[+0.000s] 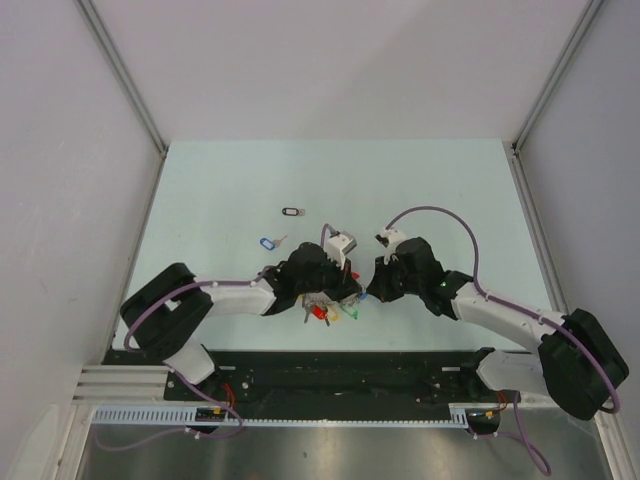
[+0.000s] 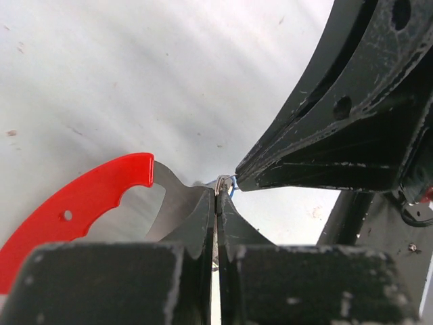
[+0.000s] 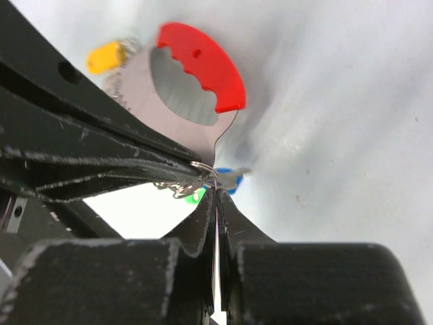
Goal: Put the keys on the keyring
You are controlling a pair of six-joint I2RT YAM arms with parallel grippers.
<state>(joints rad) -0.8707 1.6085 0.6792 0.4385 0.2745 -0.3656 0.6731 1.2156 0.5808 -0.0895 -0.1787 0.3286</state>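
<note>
The keyring (image 3: 203, 167) is a thin metal ring carrying a silver plate with a red curved band (image 3: 203, 64) and keys with yellow (image 3: 105, 57) and green (image 3: 197, 195) tags. My left gripper (image 2: 218, 186) is shut on the ring wire (image 2: 223, 180), with the red band (image 2: 74, 203) to its left. My right gripper (image 3: 218, 191) is shut, and a blue-tagged key (image 3: 233, 179) sits at its tips against the ring. In the top view both grippers, left (image 1: 350, 290) and right (image 1: 372, 290), meet tip to tip above the tag cluster (image 1: 328, 313).
A second blue-tagged key (image 1: 268, 242) and a black-tagged key (image 1: 291, 211) lie loose on the pale table (image 1: 450, 190) behind the left arm. White walls enclose the table on the left, right and far sides.
</note>
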